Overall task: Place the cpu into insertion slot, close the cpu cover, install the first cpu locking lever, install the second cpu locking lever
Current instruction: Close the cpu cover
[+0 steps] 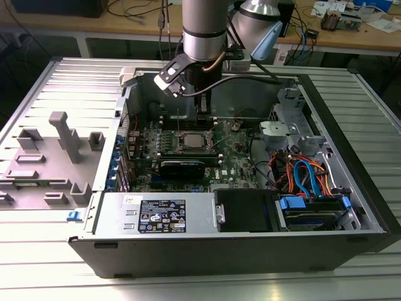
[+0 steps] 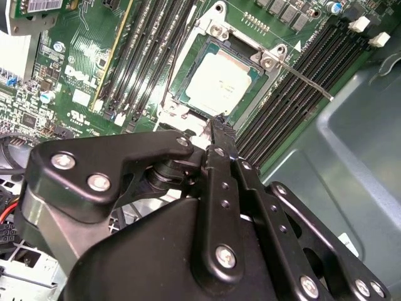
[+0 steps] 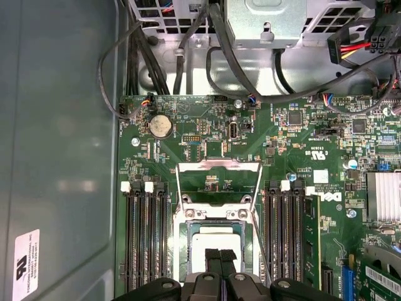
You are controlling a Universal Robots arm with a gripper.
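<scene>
- The cpu (image 2: 219, 84) is lying flat and square in the insertion slot (image 2: 180, 84) of the green motherboard (image 3: 294, 135), with its dull metal top facing up.
- It is looking light, thin and rigid, with a smooth top that offers little friction. I am judging the contact field beneath it to be the fragile part. Any hold belongs on two opposite edges, with no sliding or hard pressing.
- The cpu cover (image 3: 219, 165) is lying flipped open beyond the socket, with board showing through its window. It appears to be stiff, thin, hinged sheet metal, best pushed at its free edge.
- A locking lever (image 2: 307, 78) is sticking out unlatched beside the socket. It is probably a springy wire rod.
- The gripper (image 3: 220, 256) is hanging over the near edge of the cpu, its fingertips drawn narrowly together with nothing between them. I cannot tell whether it is touching the chip.
- In the exterior view the arm is reaching straight down into the open computer case (image 1: 188, 254), with its wrist vertical above the socket.
</scene>
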